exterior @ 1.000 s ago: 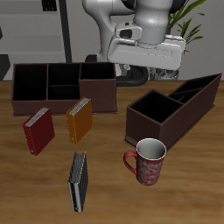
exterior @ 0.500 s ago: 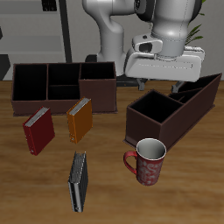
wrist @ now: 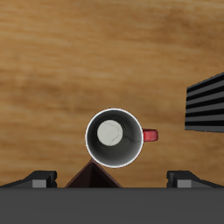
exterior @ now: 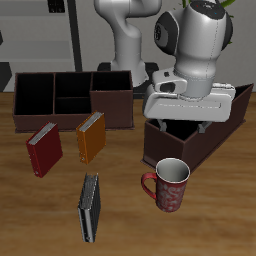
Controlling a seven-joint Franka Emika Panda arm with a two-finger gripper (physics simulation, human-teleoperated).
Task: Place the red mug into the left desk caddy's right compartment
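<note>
mug [exterior: 171,184]: sits upright on the table, nothing touching it, handle sticking out sideways. In the wrist view the mug [wrist: 115,136] is ahead of the fingers, so the arm doesn't look lined up yet for a straight-down grab.

gripper [exterior: 181,128]: hovers behind the mug, well clear of the rim and over the right-hand caddy's near end. Fingers are spread apart and hold nothing; the wrist view shows one dark fingertip [wrist: 37,179] on each side, the mug ahead of them.

caddy [exterior: 227,118]: the brown box at the back left. Its big end section, the right compartment [exterior: 176,132], is the part closest to the mug and well clear of the gripper, but can't tell whether there's anything in it.

step: probably still the approach, pick not started.

next: likely move forward over the mug, then down and close on the rim or wall, keeping off the handle so it doesn't twist.

other stuff: a striped dark book [wrist: 205,102] lies off beyond the handle, apart from the mug.
</note>
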